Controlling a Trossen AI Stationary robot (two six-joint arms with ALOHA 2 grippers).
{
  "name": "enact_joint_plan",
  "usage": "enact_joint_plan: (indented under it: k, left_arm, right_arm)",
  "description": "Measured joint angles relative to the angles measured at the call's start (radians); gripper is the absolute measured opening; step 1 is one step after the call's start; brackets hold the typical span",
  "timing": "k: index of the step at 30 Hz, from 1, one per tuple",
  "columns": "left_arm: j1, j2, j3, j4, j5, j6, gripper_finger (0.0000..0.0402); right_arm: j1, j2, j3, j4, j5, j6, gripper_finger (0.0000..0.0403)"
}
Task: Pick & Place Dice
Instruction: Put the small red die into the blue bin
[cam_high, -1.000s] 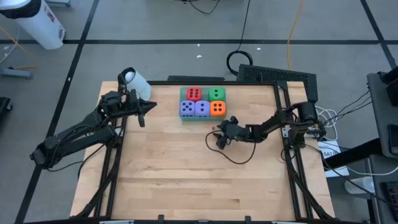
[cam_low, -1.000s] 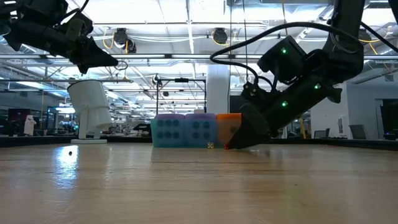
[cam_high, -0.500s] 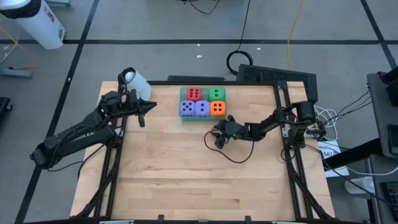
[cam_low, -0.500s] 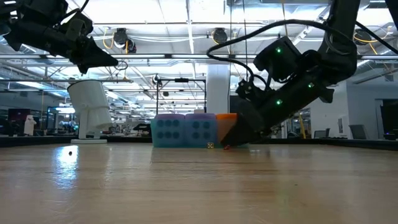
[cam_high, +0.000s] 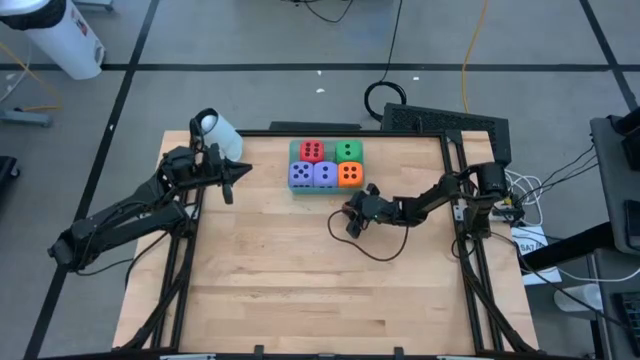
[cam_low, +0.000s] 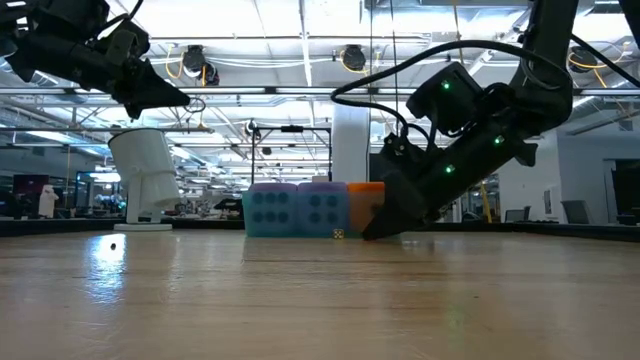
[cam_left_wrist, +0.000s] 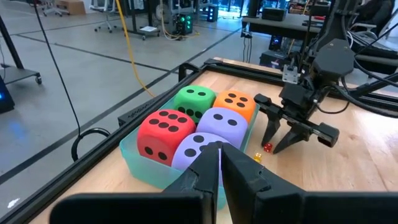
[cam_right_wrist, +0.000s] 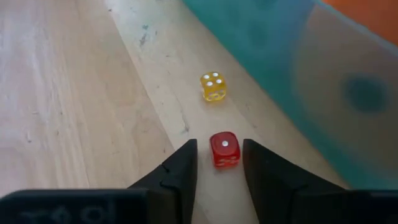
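Observation:
Five soft dice sit packed in a teal tray (cam_high: 291, 165) at the table's far middle: red (cam_high: 312, 151), green (cam_high: 348, 151), two purple-blue (cam_high: 300, 175) (cam_high: 325, 175), orange (cam_high: 350, 175). On the wood just near of the tray lie two tiny dice, a red one (cam_right_wrist: 224, 150) and a yellow one (cam_right_wrist: 213, 86). My right gripper (cam_right_wrist: 219, 160) is open and low at the table, a finger on each side of the tiny red die with small gaps showing. My left gripper (cam_left_wrist: 219, 155) is shut and raised left of the tray (cam_high: 240, 172).
A white cylinder (cam_high: 218, 130) stands at the table's far left corner. The right arm's cable (cam_high: 375, 255) loops over the wood near the gripper. Bare wood stretches across the table's near half. A black frame rail (cam_high: 455, 200) runs along the right edge.
My right arm's wrist has shifted slightly to the left over the last second, while its fingertips stayed down at the table beside the tray. The dice in the tray have not moved.

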Motion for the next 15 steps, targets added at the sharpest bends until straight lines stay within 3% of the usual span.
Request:
enact_joint_plan:
  k: [7, 15]
  left_arm:
    - [0.000, 0.000, 0.000, 0.000, 0.000, -0.001, 0.0026]
    - [0.000, 0.000, 0.000, 0.000, 0.000, -0.011, 0.0026]
  right_arm:
    - [0.000, 0.000, 0.000, -0.006, -0.003, -0.027, 0.0102]
    - [0.001, 0.000, 0.000, 0.028, -0.056, -0.051, 0.0044]
